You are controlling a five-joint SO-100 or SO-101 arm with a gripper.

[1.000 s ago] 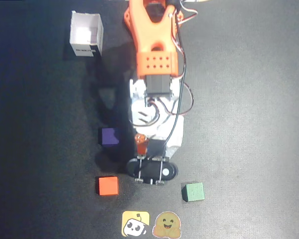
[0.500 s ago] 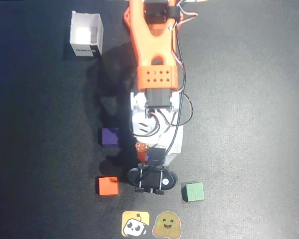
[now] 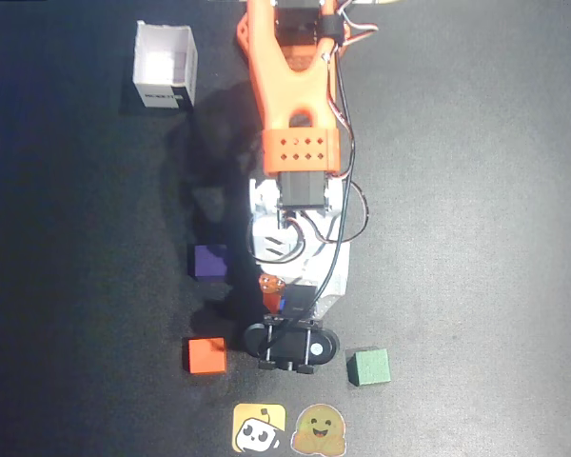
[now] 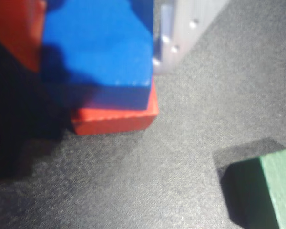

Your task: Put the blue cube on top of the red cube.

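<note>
Blue cube fills the wrist view, sitting right over the red cube, probably lined up for stacking. Red finger on its left and pale finger on its right look pinched on it, green cube off nearby. Overhead, the arm stretches down-frame with the gripper between orange cube and the green one, hiding both task cubes.

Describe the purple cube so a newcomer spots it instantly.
In the overhead view, an orange arm runs down the middle of the black table. Left of its lower end lies the purple cube, above the orange cube. It is the darkest cube there.
</note>
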